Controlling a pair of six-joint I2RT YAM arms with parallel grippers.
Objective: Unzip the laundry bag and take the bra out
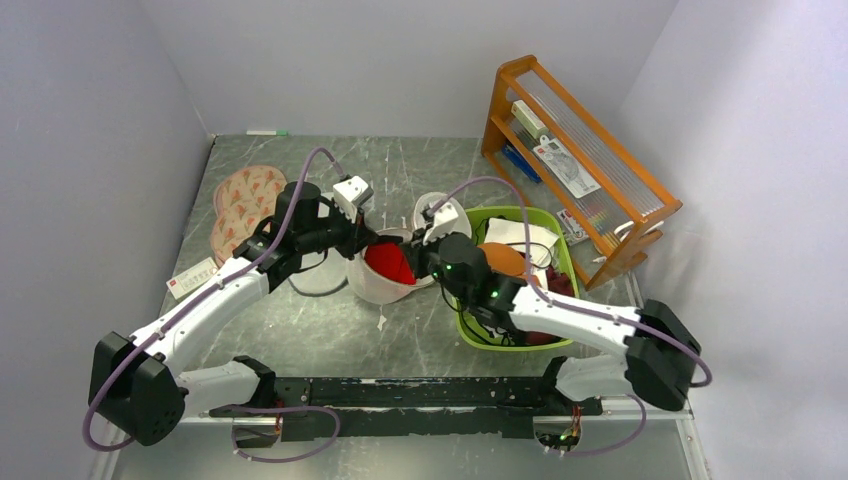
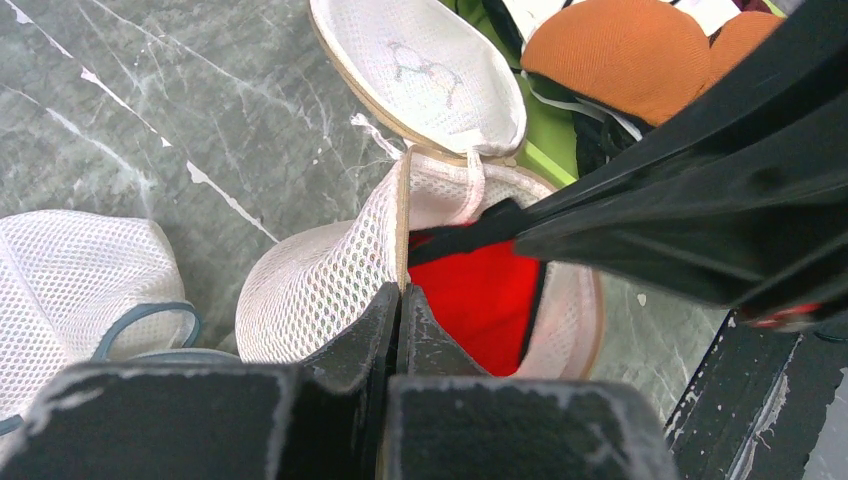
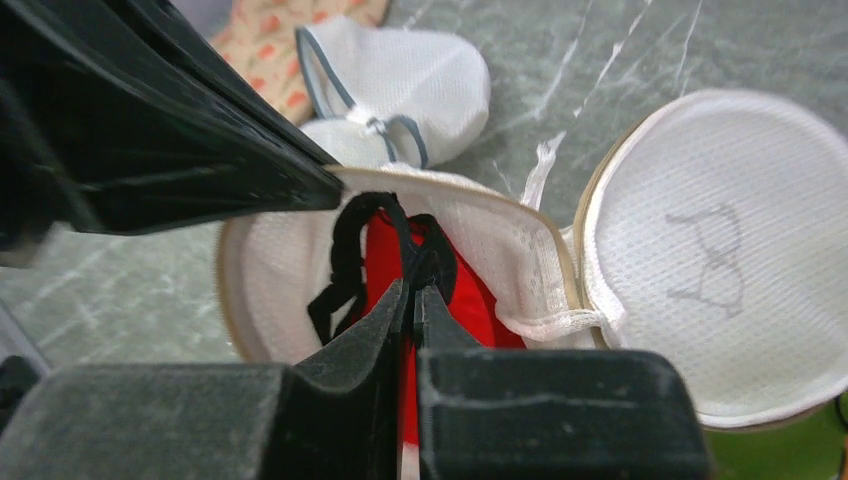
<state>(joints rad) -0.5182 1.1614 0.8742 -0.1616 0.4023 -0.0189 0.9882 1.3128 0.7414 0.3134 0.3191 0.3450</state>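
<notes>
The laundry bag (image 1: 372, 285) lies unzipped mid-table, its lid (image 1: 441, 214) with the spectacles mark (image 3: 712, 262) flipped back to the right. The red bra (image 1: 389, 263) sits inside the open lower half (image 2: 320, 285). My left gripper (image 2: 400, 296) is shut on the beige rim of that lower half, on its left side. My right gripper (image 3: 412, 291) reaches into the bag from the right and is shut on the bra's black strap (image 3: 348, 258) above the red cloth (image 3: 383, 252). Most of the bra (image 2: 480, 300) is hidden by the bag wall and the fingers.
A white mesh bag with grey trim (image 1: 318, 277) lies left of the laundry bag. Pink patterned bags (image 1: 245, 200) lie at the back left, a card (image 1: 192, 278) near them. A green basket (image 1: 512, 346) holds orange (image 1: 505, 260) and white cloths. A wooden rack (image 1: 570, 150) stands back right.
</notes>
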